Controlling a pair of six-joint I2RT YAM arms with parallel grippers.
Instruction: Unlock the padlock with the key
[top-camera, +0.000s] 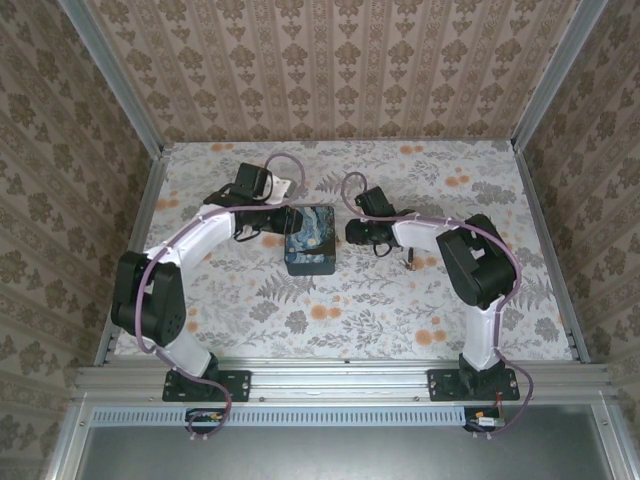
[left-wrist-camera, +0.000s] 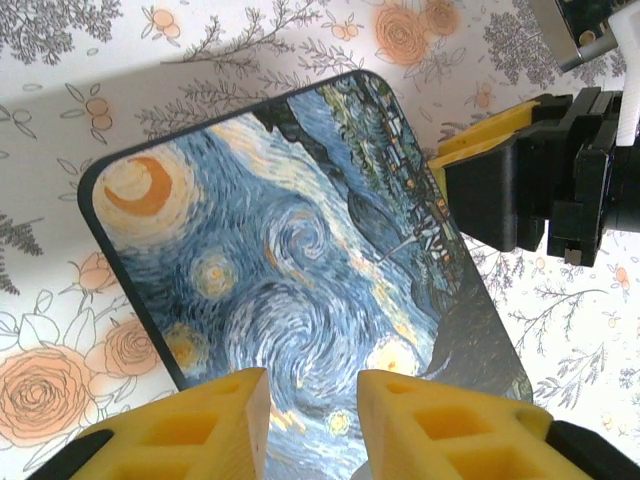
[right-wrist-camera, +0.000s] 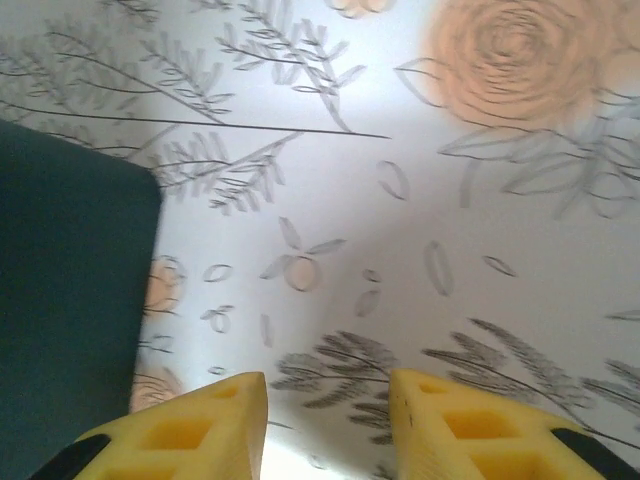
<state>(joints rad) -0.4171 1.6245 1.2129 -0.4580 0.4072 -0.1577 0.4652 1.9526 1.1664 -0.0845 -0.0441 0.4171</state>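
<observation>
Padlock: not surely made out; a small object (top-camera: 412, 262) on the table (top-camera: 480, 190) just beside the right arm (top-camera: 430, 232) may be it, or the key.
Handling: likely light, stiff, smooth metal that slips easily; pinch the flat body and leave the keyhole free.
Left gripper (left-wrist-camera: 312, 388): spread, empty, over the starry-print box (left-wrist-camera: 300, 250).
Right gripper (right-wrist-camera: 328, 388): spread, empty, beside the box; the small object lies to the right of it, apart.

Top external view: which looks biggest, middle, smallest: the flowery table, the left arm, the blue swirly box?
1. Flower-printed table.
2. White-sleeved left arm, though nearer the camera.
3. Dark blue swirly-print rectangular box.
</observation>
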